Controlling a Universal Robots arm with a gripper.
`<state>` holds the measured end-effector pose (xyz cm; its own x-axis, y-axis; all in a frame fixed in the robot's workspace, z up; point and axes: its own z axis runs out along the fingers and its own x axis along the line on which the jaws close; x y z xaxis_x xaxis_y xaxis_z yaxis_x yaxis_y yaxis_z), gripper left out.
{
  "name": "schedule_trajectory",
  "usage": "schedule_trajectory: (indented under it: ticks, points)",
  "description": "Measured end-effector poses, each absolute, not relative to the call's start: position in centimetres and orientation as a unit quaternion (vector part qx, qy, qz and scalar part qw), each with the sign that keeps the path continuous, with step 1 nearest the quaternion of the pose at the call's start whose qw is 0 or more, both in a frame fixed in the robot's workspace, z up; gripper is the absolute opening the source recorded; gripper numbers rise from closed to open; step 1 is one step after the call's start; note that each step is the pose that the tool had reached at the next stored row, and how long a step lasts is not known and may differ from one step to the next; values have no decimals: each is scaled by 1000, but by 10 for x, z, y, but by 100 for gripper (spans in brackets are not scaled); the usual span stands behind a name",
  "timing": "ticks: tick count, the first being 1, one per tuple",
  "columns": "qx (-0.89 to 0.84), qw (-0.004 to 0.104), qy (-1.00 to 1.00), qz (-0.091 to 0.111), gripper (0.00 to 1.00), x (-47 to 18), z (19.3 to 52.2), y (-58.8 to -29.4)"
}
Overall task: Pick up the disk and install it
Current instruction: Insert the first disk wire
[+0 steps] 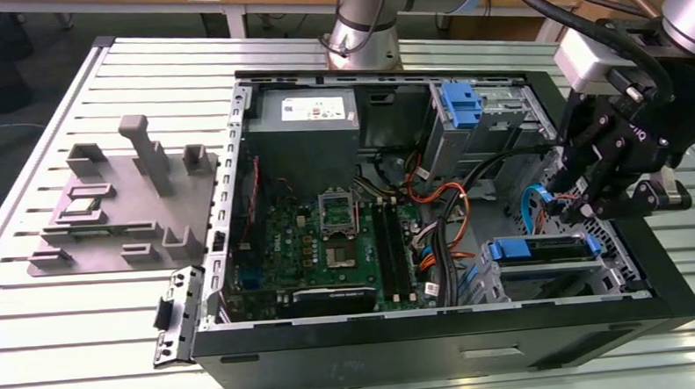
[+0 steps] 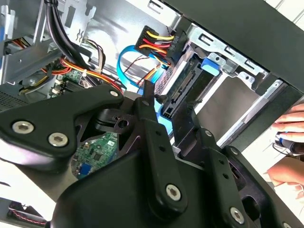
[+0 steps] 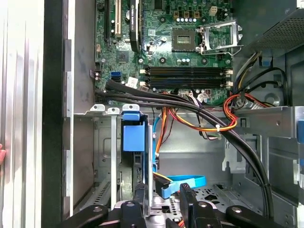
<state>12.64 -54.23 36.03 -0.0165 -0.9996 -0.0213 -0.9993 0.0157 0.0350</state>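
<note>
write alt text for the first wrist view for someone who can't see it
Black gripper hangs over the open computer case's drive bay, where a hard disk with a bright blue plastic bracket stands on edge. Beyond lie a green motherboard and bundled black, orange and red cables.

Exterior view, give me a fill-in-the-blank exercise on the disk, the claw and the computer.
The disk, resting in the computer case, has a ___ bracket.
The claw hangs above the case at the exterior view's ___ side.
The motherboard is ___ in colour.
Missing words: blue; right; green.
</note>
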Motion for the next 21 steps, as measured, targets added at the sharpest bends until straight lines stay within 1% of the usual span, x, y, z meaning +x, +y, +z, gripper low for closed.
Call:
schedule_trajectory:
  ticks: [21]
  points:
    - [701,5,-713,-19,42,123,356,-544]
